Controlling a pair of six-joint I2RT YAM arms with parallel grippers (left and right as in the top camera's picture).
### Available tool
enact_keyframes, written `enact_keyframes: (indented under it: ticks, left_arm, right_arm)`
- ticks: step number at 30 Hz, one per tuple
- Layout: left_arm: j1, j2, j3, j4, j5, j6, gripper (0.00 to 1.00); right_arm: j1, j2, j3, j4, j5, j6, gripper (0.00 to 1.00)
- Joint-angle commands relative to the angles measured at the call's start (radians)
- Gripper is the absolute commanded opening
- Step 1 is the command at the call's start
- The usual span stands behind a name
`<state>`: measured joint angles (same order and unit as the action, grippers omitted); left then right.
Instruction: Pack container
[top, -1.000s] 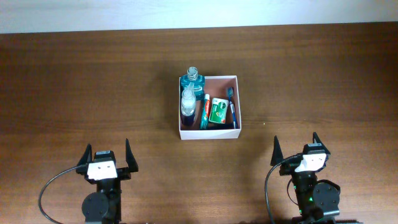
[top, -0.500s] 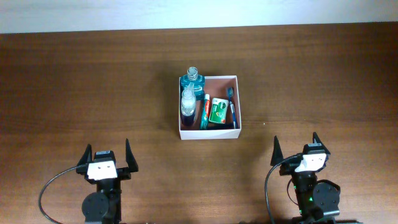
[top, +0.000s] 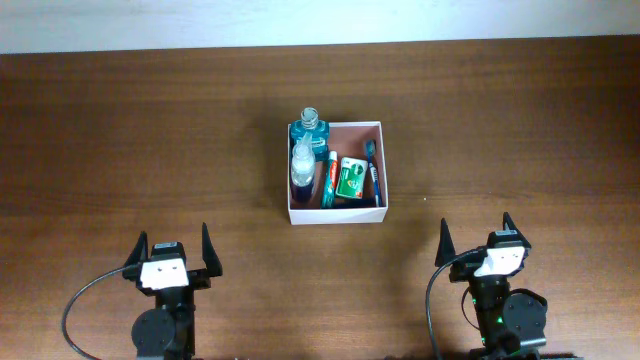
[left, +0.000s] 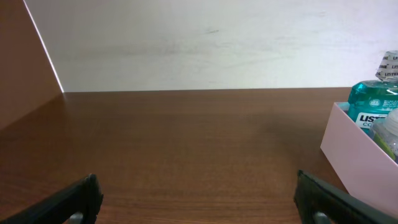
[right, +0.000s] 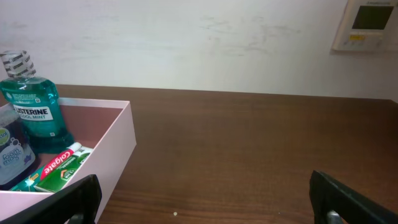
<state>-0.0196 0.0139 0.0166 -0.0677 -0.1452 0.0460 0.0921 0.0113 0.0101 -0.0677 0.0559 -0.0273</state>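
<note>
**Q:** Where's the container?

**Me:** The container (top: 338, 214) is mid-table, roughly btwn my two arms and well apart from both. It's square, shallow and open-topped, w/ thin white walls and a pinkish-brown floor.

**Q:** How will it handle?

**Me:** My guess is thin card, so it's light itself and the walls would prob buckle if pinched hard. The load sits mostly on its left side, so lifting by one edge could tilt it. I'd grip a wall near a corner, or just slide it flat.

**Q:** What's inside?

**Me:**
- **Back-left corner:** a teal mouthwash bottle (top: 310, 131), upright. It's hard, smooth plastic and looks like the heaviest thing in there. It's likely slippery.
- **Just in front of it:** a smaller clear bottle (top: 302, 165) w/ dark liquid low down.
- **Next to that:** a toothpaste tube (top: 329, 178), soft and lying flat.
- **Beside the tube:** a flat green packet (top: 349, 178).
- **Near the right wall:** a toothbrush (top: 374, 172), thin and stiff.
- **Back-right floor:** bare.

**Q:** And your jaws?

**Me:** My left gripper (top: 174, 240) and right gripper (top: 475, 232) are both spread wide w/ nothing btwn the fingers. They hover well above the table, by its near edge.

**Q:** What's around it?

**Me:** The table (top: 150, 140) is dark brown wood grain and looks smooth. Behind it is a pale wall (left: 199, 43) w/ a small white control panel (right: 368, 23) at the right.
</note>
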Motion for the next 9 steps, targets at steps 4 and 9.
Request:
enact_keyframes:
  ticks: [4,9]
  left_arm:
    - [0.005,-0.008,-0.008,-0.001,0.01,0.019,0.99]
    - [0.005,-0.008,-0.008,-0.001,0.01,0.019,0.99]
  right_arm:
    - [-0.008,-0.007,-0.005,-0.008,0.005,0.001,0.99]
    - [-0.008,-0.007,-0.005,-0.008,0.005,0.001,0.99]
